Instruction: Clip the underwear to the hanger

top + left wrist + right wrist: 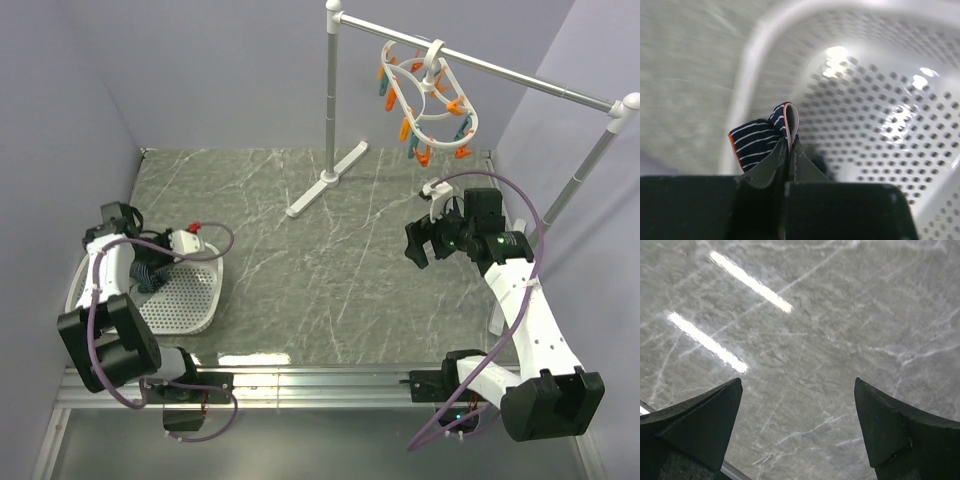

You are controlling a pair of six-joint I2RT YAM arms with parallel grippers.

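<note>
Underwear (pixel 758 142): one; hanger (pixel 436 68): one.

Underwear (pixel 757 140): soft matt cloth, navy with thin pale stripes, orange-red edging. Basket (pixel 765 55): white plastic, perforated all over, smooth and glossy, bright with glare. Table (pixel 840 315): grey marble look with white veins, smooth, polished enough to mirror the lamps. Hanger (pixel 436 75): smooth white plastic; pegs (pixel 404 128) of orange and teal plastic. Rail (pixel 520 73): grey metal tube, satin sheen, white caps. Left fingers (pixel 765 167) and right fingers (pixel 700 420): black, matt, faintly grainy plastic. Walls (pixel 200 60): plain matt lilac. Cables (pixel 92 330): smooth purple sheathing.
</note>
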